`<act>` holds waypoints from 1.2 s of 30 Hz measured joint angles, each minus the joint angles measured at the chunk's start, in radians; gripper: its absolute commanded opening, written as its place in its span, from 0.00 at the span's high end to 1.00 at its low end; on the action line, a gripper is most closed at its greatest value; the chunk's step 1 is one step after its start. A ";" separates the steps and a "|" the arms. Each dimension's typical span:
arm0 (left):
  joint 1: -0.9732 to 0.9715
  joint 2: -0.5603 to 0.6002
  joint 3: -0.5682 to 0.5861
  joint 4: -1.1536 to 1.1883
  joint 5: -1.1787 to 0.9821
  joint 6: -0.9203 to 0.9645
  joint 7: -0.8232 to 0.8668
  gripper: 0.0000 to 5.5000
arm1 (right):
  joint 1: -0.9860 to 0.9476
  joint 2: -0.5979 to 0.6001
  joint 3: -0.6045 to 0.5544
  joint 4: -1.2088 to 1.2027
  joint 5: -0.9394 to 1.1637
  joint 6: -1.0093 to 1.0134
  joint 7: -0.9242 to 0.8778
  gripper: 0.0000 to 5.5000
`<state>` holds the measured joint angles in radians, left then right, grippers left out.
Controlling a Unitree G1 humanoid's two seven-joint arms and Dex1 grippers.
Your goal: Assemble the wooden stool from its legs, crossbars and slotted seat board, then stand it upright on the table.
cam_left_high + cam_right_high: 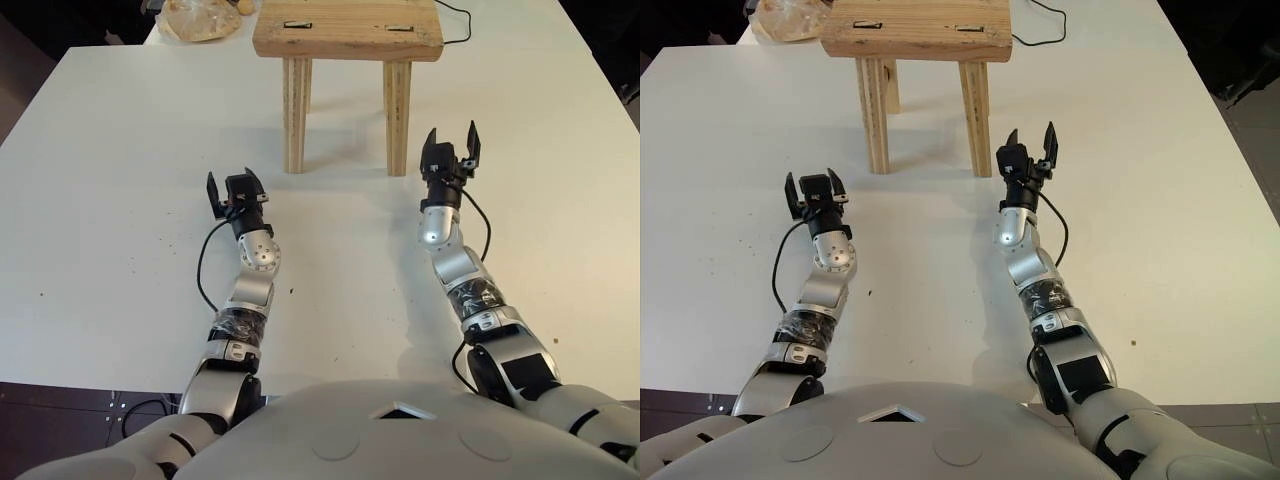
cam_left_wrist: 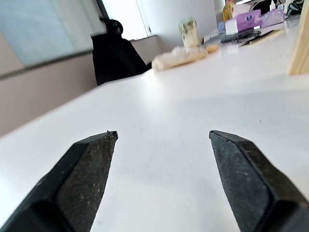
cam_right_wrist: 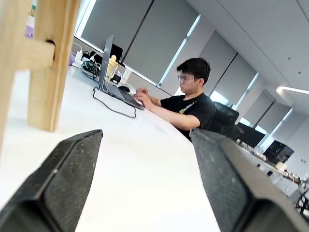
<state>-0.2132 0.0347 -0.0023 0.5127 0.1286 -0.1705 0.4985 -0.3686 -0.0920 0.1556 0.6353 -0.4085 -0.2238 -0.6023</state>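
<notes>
- Left eye view: your stool [image 1: 347,40] stands upright, assembled, at the worktop's [image 1: 120,150] far middle.
- Your left gripper [image 1: 232,180] lies near-left of it, jaws open and empty.
- Your right gripper [image 1: 453,134], jaws open, sits just beside the right front leg [image 1: 398,115], seemingly apart.

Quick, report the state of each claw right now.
Left claw: open, holding nothing.
Right claw: open, holding nothing.

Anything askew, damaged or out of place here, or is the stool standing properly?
Nothing stands out. The stool stands upright on the table, seat level, visible legs on the surface. The left claw and right claw are open, empty, apart from it. A crumpled bag lies at the far edge.
</notes>
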 measured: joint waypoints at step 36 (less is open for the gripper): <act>0.156 -0.082 0.052 -0.231 0.140 -0.242 0.041 0.36 | 0.151 0.079 0.026 -0.191 0.015 -0.165 0.135 0.39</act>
<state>-0.0570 -0.0478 0.0498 0.2821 0.2690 -0.4129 0.5397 -0.2179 -0.0126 0.1816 0.4441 -0.3939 -0.3891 -0.4669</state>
